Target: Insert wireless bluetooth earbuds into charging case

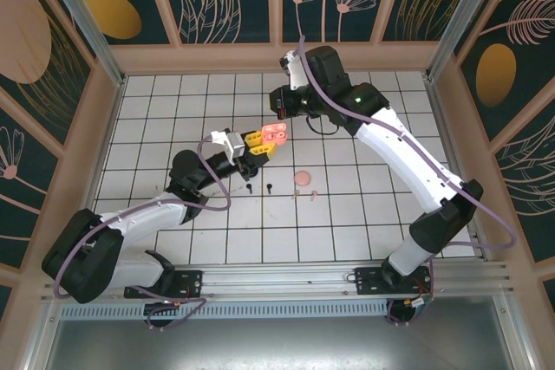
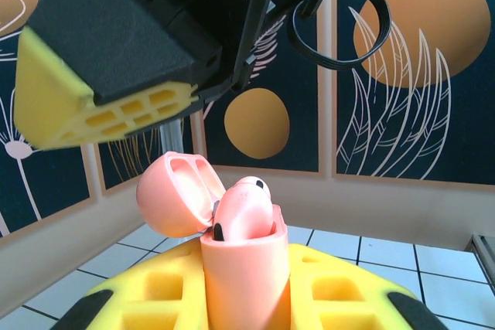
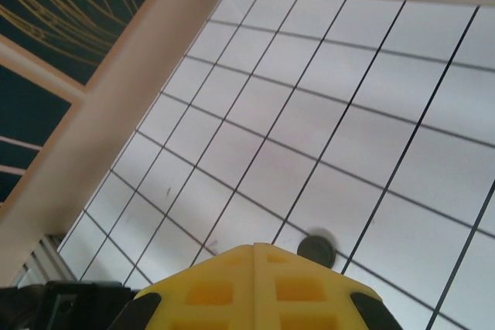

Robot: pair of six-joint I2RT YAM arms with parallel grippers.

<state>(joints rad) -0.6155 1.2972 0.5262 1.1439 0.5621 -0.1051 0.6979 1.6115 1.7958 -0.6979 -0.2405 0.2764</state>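
Our left gripper clamps the pink charging case, lid open, with a pink earbud standing proud in it. Our right gripper — closed on nothing — hangs just above; an off-centre push could jam the bud or twist the case loose.
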